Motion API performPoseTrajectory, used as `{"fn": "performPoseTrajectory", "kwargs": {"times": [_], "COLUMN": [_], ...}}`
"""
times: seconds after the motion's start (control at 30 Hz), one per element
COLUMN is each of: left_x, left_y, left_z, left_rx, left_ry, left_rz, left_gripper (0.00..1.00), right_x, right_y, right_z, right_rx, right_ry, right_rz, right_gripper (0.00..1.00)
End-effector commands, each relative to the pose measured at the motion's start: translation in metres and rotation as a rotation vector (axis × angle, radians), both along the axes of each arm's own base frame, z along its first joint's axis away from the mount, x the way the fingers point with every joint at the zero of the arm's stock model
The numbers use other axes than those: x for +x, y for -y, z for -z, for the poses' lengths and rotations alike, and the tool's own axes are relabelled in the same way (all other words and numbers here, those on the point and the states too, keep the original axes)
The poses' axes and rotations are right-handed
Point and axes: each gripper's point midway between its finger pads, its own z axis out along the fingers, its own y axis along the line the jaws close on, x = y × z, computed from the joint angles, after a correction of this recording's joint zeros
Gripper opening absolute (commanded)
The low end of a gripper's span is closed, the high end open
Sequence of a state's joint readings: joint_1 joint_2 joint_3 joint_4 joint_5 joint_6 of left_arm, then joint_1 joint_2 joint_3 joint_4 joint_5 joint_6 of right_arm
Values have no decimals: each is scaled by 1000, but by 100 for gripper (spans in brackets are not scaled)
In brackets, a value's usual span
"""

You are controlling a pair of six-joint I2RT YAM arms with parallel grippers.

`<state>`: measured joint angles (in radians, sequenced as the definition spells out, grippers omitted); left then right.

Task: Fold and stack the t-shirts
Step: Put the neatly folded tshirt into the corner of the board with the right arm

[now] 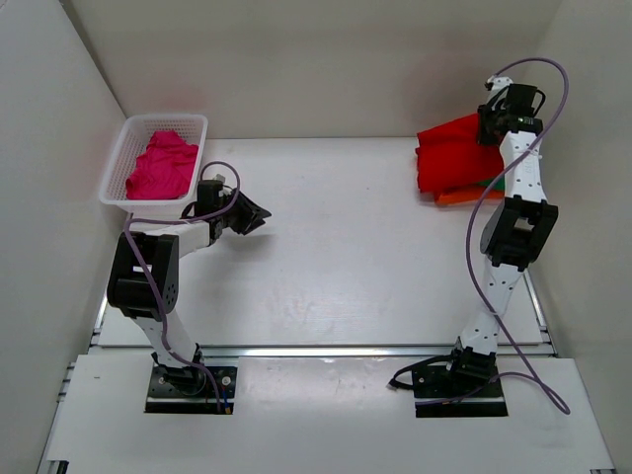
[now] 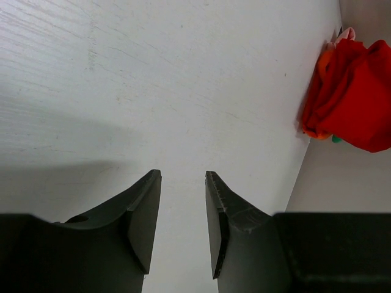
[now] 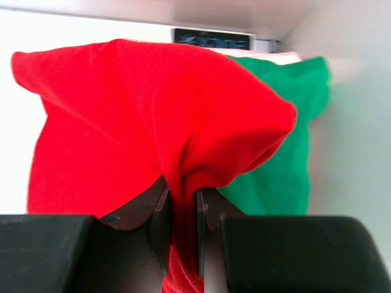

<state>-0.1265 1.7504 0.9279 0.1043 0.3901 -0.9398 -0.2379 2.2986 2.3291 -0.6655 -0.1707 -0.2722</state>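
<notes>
We have the red tee (image 3: 140, 116) bunched and clamped in our right claw (image 3: 182, 195), with the green tee (image 3: 287, 165) just beyond it. Our left claw (image 2: 183, 180) stands apart, empty. Such a narrow pinch may slip, or snag the green tee and drag it along.

A white plastic lattice basket (image 1: 117, 168) stands just behind and to the left of the left gripper (image 1: 259, 219), in the far left corner against the plain white side wall (image 1: 49, 197). The white matte desk (image 1: 336, 237), faintly scratched, lies bare under and ahead of that gripper. A silvery metal rail (image 1: 326, 349) runs along the desk's near edge, well apart from both grippers. Beyond the right gripper (image 3: 181, 207), a small dark rectangular plate (image 3: 211, 38) sits low on the back wall; what it is cannot be told.
</notes>
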Motion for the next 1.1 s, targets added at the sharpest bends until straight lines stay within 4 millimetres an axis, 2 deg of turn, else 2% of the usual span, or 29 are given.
{"fn": "performPoseTrajectory", "kwargs": {"times": [0.0,0.03,0.07,0.1,0.17,0.2,0.23,0.27,0.3,0.33,0.4,0.43,0.47,0.5,0.53,0.57,0.6,0.63,0.73,0.77,0.83,0.87,0.9,0.93,0.97,1.0,1.03,1.07], "left_x": [-2,-3,-3,-3,-4,-6,-7,-7,-9,-12,-17,-21,-20,-25,-23,-26,-30,-29,-34,-40,-42,-50,-55,-60,-64,-70,-76,-79], "left_y": [0,2,1,1,-1,0,-2,-3,-3,-3,-6,-6,-11,-7,-8,-6,-5,-9,-11,-11,-15,-18,-26,-28,-34,-40,-47,-54], "left_z": [-2,-1,-2,-4,-2,-3,0,0,3,7,13,14,13,15,10,9,7,7,3,3,-2,1,2,4,2,-1,-4,-5], "left_rx": [16,13,15,29,47,48,61,62,62,59,71,60,56,36,9,-7,-8,3,84,97,171,197,246,283,311,341,380,429], "left_ry": [13,7,9,18,10,3,1,1,-5,-26,-48,-57,-48,-47,-25,-19,-13,-13,-22,-46,-43,-76,-87,-85,-90,-76,-61,-65], "left_rz": [18,22,22,25,24,29,35,43,56,65,91,106,110,136,148,155,161,158,192,205,233,238,233,257,245,251,252,234], "left_gripper": [46,46,45,46,46,48,53,64,88,99,98,95,88,84,83,98,99,99,99,98,99,99,99,99,99,99,99,99], "right_x": [10,13,14,15,20,16,16,17,21,23,26,28,30,31,30,31,30,33,16,12,-17,-23,-37,-52,-58,-74,-85,-94], "right_y": [50,53,63,71,79,91,96,99,99,98,99,96,95,93,91,93,88,83,75,75,69,62,50,38,23,13,-12,-38], "right_z": [-67,-73,-64,-67,-44,-39,-29,-21,-12,-12,3,7,5,3,2,-8,-22,-28,-90,-100,-144,-139,-145,-168,-144,-146,-152,-129], "right_rx": [-97,-98,-104,-99,-98,-137,-142,-150,-138,-143,-186,-214,-224,-234,-233,-238,-242,-247,-265,-261,-228,-199,-178,-165,-146,-127,-94,-65], "right_ry": [213,231,215,229,197,182,166,155,149,155,132,123,130,135,139,162,185,202,292,311,367,352,353,393,345,348,347,286], "right_rz": [144,162,186,202,237,294,314,329,305,296,301,286,291,300,309,317,319,320,386,407,491,487,473,466,445,439,395,357], "right_gripper": [0,0,0,0,0,0,0,0,0,0,3,12,29,36,57,76,84,99,99,99,99,99,99,99,100,99,99,99]}}
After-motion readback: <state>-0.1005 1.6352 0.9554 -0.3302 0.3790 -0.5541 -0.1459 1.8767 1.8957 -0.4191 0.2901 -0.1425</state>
